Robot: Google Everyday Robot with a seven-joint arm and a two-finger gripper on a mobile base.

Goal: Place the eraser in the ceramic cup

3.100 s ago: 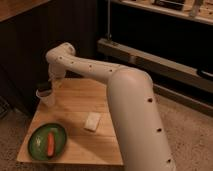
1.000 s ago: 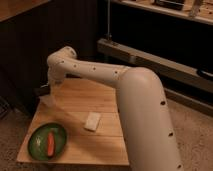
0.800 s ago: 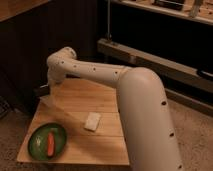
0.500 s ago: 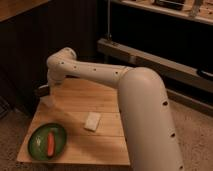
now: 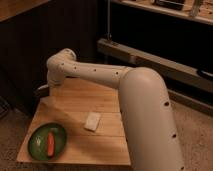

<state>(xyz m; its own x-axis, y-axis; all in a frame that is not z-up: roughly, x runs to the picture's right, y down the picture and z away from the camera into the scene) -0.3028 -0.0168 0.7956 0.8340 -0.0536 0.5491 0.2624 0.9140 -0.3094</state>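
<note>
We see our end effector (image 5: 44, 91) at the desk's (image 5: 102, 140) far left corner, but cannot tell whether it grasps anything.

A wooden table (image 5: 95, 102) of pale planks stands on a speckled floor (image 5: 192, 120). On it, a green plate (image 5: 37, 147) with an orange carrot (image 5: 50, 144) sits near the front left corner, and a flat white piece (image 5: 92, 121) lies near the middle, well apart from the plate. The gripper (image 5: 43, 90) is at the table's far left edge, and whether it holds anything can't be made out.
</note>
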